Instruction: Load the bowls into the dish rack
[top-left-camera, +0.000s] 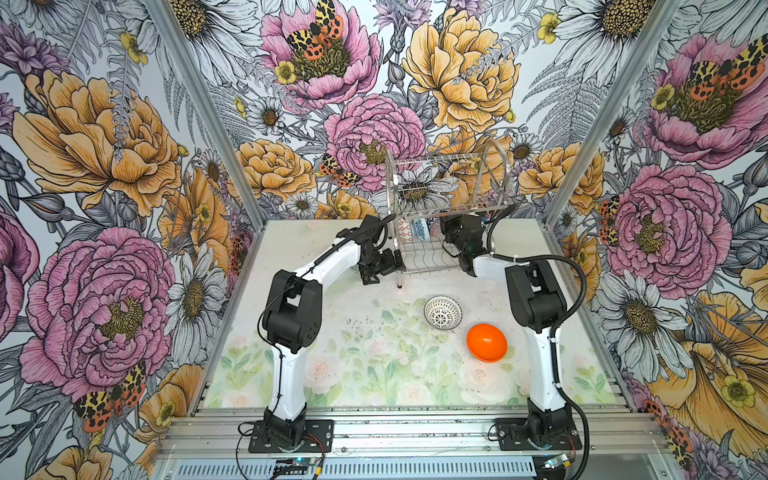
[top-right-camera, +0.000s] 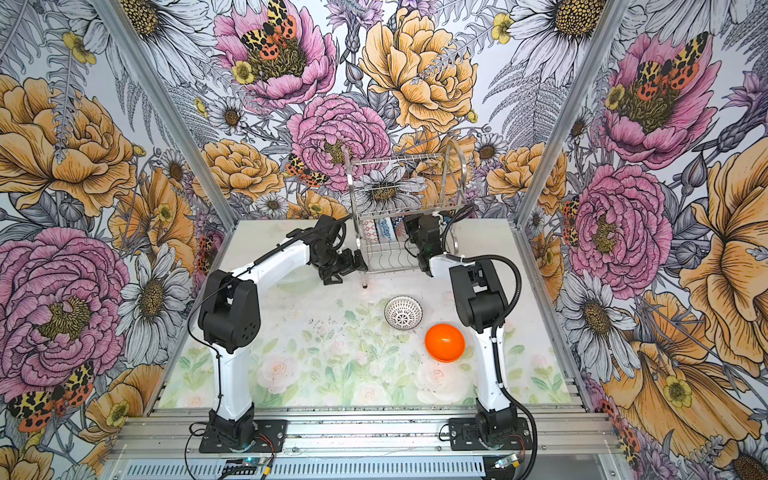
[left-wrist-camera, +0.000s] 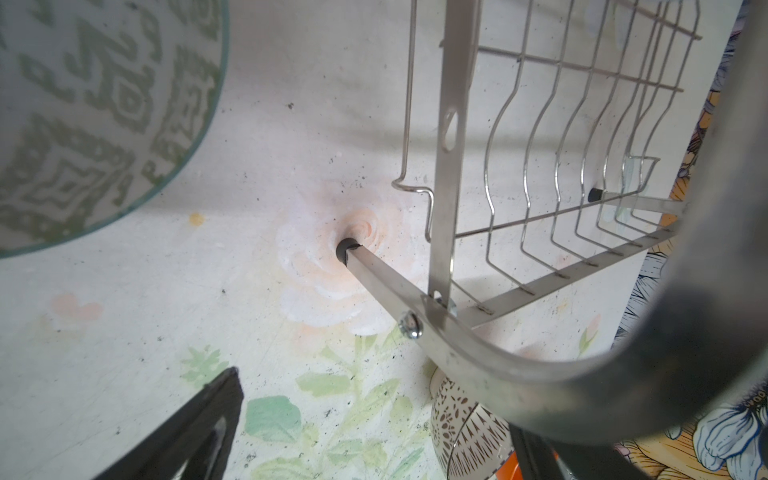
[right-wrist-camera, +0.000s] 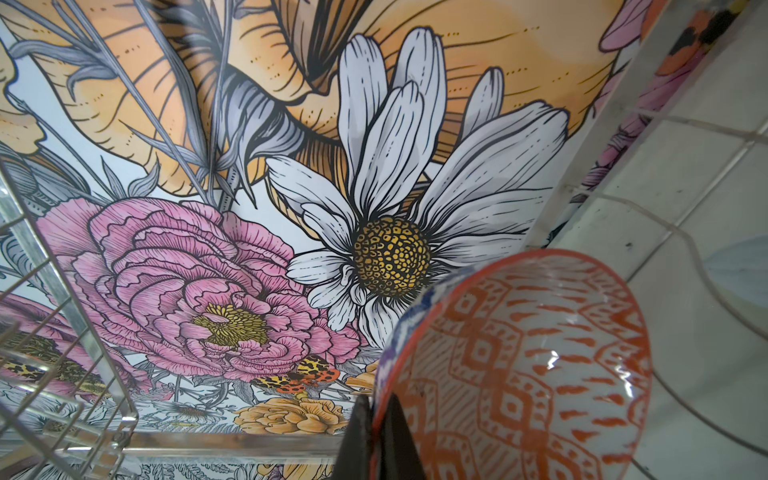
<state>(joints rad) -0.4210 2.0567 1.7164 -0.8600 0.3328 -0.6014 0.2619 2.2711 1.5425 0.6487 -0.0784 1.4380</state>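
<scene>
setting: booth with floral-print walls (top-left-camera: 104, 166); table (top-left-camera: 332, 374) has a faded flower mat, scuffed.
dish rack (top-left-camera: 449, 195): upper centre in both top views, at the far end of the table.
right gripper (right-wrist-camera: 379, 411): inside the lower tier, right end. It is clenched on the rim of the orange-white bowl (right-wrist-camera: 519, 353). The bowl is tipped on edge, probably so it drops into a wire slot.
blue bowl (top-left-camera: 419, 230): on edge in the lower tier beside the held one. The wavy wires keep it upright.
left gripper (top-left-camera: 379, 269): jaws spread wide, nothing in them, by the rack's front-left leg (left-wrist-camera: 347, 249). Likely parked there to steady the rack or to wait. Contact: cannot tell.
grey-green bowl (left-wrist-camera: 95, 116): on the table, upper left of the left wrist frame, near that leg.
lattice bowl (top-left-camera: 443, 312): on the table, right of centre, mouth up.
orange bowl (top-left-camera: 486, 342): just lower right of the lattice one, not loaded.
step: seating the held bowl; three bowls left on the table, by my count.
risk: if let go before the rim sits between wires, the bowl could tip onto its neighbour.
</scene>
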